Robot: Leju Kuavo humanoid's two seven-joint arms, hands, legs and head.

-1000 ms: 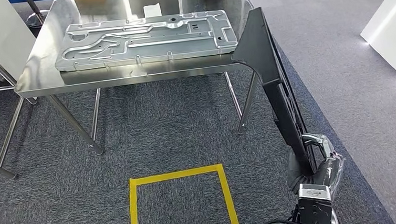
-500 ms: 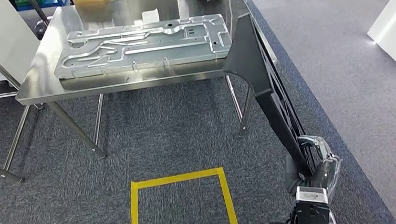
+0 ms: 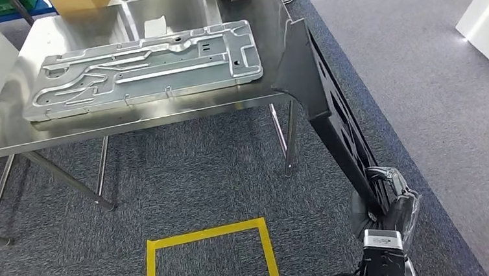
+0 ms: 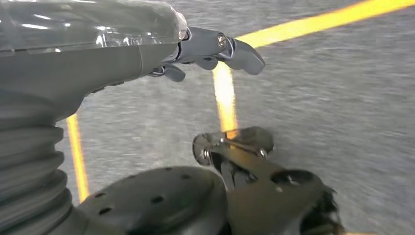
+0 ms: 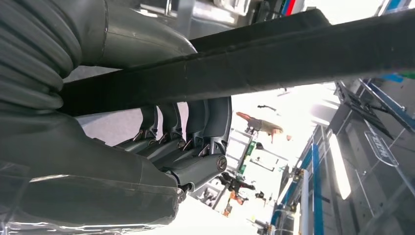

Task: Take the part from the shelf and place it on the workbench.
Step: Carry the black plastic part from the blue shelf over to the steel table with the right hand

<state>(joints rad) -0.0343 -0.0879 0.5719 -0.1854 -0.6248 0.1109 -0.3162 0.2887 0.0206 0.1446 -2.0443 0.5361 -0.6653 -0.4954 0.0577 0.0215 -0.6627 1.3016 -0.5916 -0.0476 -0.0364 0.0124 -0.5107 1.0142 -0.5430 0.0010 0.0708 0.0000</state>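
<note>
Overhead, right hand (image 3: 389, 196) fingers (image 5: 195, 125) clamped on black part (image 3: 331, 115), left hand (image 4: 147, 54) fingers apart.

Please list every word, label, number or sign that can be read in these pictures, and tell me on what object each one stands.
No text can be read with certainty.
Dark sign in the right wrist view's background: it carries lettering, too blurred to read.
White paper on the steel workbench: any print is too small to read.
Silver panel and black part: no markings visible.
</note>
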